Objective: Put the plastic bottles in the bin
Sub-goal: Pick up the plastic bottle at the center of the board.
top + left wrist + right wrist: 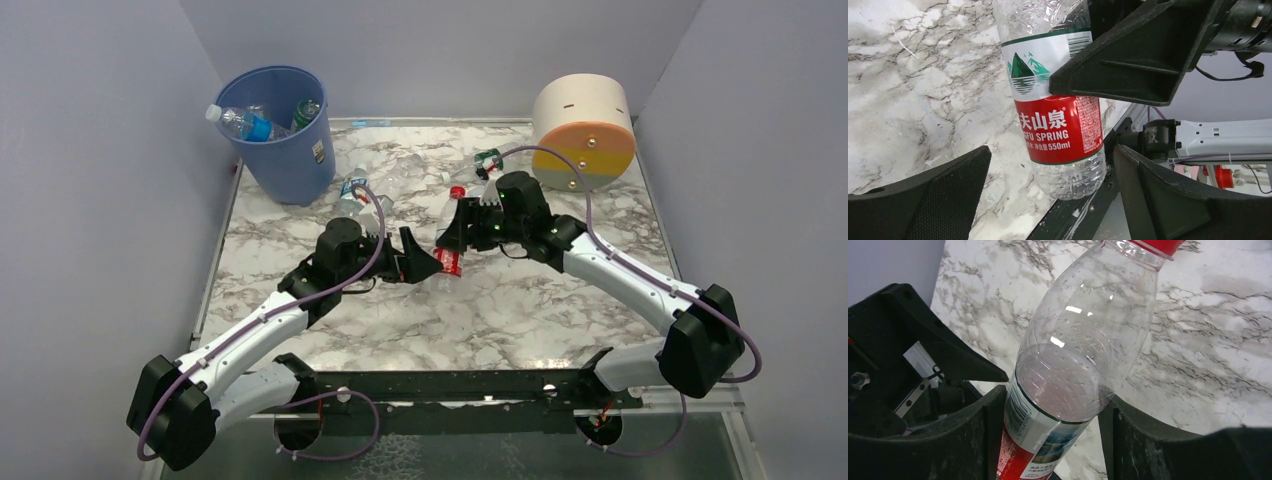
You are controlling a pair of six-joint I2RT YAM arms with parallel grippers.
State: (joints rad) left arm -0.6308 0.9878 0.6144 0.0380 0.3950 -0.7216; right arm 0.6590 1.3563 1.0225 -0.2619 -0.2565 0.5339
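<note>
We judge the task partly done. The bin (pixel 290 160) in the far left corner holds at least two bottles (pixel 245 124), one of them poking over the rim. A few loose ones (pixel 355 188) lie on the table (pixel 520 310) between the bin and the drum (pixel 583 130), so most of the work is left. One red-label bottle (pixel 1058 120) is in hand near the table's middle. The right gripper (pixel 1050 435) is clamped across its body at the top of the label, cap end pointing away from the wrist. The left gripper (pixel 1050 152) is spread wide and grips nothing, with the bottle's base hanging between its fingers and touching neither. Since the bin stands on the left arm's side, we read this as a pass from right to left that is not yet made. The top view alone gives us the bin, the drum and the count of loose bottles, but the two grippers merge there into one dark cluster. The left wrist view shows the gap on each side of the base. The right wrist view shows both fingers pressed on the plastic and the red cap. The bottle hangs clear of the table.
</note>
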